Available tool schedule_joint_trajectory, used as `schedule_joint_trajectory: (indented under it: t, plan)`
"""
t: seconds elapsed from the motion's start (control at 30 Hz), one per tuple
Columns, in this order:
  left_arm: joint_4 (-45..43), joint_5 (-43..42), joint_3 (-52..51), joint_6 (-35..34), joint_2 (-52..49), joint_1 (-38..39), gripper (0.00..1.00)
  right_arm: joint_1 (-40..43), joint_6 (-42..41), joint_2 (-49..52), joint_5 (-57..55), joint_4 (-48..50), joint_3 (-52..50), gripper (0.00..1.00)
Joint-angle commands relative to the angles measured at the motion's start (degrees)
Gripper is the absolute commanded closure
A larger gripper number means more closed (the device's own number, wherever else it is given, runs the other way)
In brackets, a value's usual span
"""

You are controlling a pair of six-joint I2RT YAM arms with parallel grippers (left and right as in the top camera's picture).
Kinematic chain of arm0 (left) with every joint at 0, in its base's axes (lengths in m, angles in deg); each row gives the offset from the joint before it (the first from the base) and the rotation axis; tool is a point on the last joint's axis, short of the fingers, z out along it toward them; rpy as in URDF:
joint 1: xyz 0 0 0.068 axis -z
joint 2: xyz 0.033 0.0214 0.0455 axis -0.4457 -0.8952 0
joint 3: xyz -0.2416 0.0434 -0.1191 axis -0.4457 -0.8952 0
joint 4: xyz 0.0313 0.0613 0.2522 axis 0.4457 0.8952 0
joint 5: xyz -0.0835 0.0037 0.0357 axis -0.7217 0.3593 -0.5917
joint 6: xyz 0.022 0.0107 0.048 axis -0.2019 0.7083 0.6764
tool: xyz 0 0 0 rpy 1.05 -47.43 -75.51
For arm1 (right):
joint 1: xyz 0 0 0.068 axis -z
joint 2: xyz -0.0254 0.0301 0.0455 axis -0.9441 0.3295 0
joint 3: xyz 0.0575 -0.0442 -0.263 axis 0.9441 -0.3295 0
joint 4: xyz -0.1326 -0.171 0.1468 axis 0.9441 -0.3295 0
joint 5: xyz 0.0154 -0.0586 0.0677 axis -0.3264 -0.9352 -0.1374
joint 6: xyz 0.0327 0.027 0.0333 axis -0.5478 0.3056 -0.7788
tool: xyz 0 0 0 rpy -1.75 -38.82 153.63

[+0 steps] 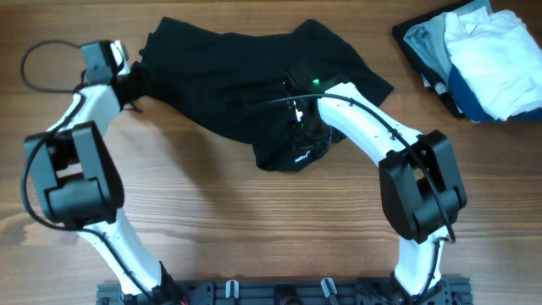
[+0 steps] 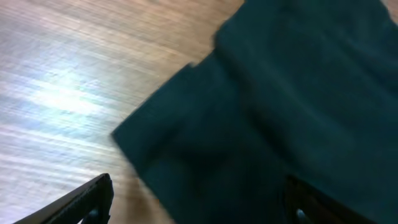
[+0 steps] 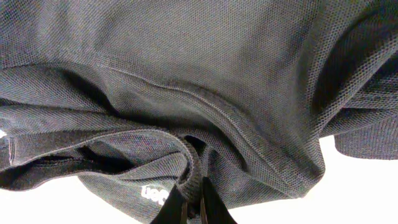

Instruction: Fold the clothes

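Black garment (image 1: 246, 76) — crumpled on table (image 1: 212, 229), long axis left–right. Right tool (image 3: 189, 208): pinched narrow on its near hem. Left tool (image 2: 196, 202): spread wide, empty, at the garment's left edge — the nearer arm for that corner.

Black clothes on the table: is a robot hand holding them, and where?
Yes. The right gripper pinches the black garment by a bunched fold near its white lettering. The left gripper is open, holding nothing.

- Setting: a robot manipulation lab bench.
- Evidence: two robot arms (image 1: 80, 169) mounted on a black rail (image 1: 279, 292) at the edge of a wood-grain table (image 1: 254, 229).
- Clothes pile (image 1: 495, 63) lying at one corner.
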Motion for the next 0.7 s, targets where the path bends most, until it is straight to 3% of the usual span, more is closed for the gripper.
schedule_joint_trajectory:
  t: [0.0,0.17,0.43,0.5,0.6,0.67]
  plan:
    - [1.79,6.4,2.25,-1.97,-2.16,2.03,0.18,-0.09,0.15,-1.81,0.52,-0.26,-0.04,0.96]
    - [5.46,7.08,2.25,-5.05,-3.26,2.08,0.3,-0.09,0.17,-1.81,0.52,-0.48,-0.04,0.96]
    - [5.38,7.04,2.25,-6.03,-4.02,2.14,0.4,-0.09,0.15,-1.81,0.52,-0.79,-0.04,0.96]
    - [4.31,5.7,2.25,-6.32,-5.14,2.29,0.56,-0.09,0.15,-1.81,0.5,-1.16,-0.04,0.96]
    - [5.86,4.26,2.23,-6.45,-6.38,2.75,0.93,-0.09,-0.11,-1.81,0.55,-0.35,-0.04,0.96]
    - [6.99,4.7,2.29,-6.45,-6.23,2.54,0.96,-0.09,-0.92,-1.81,0.52,0.57,-0.02,0.96]
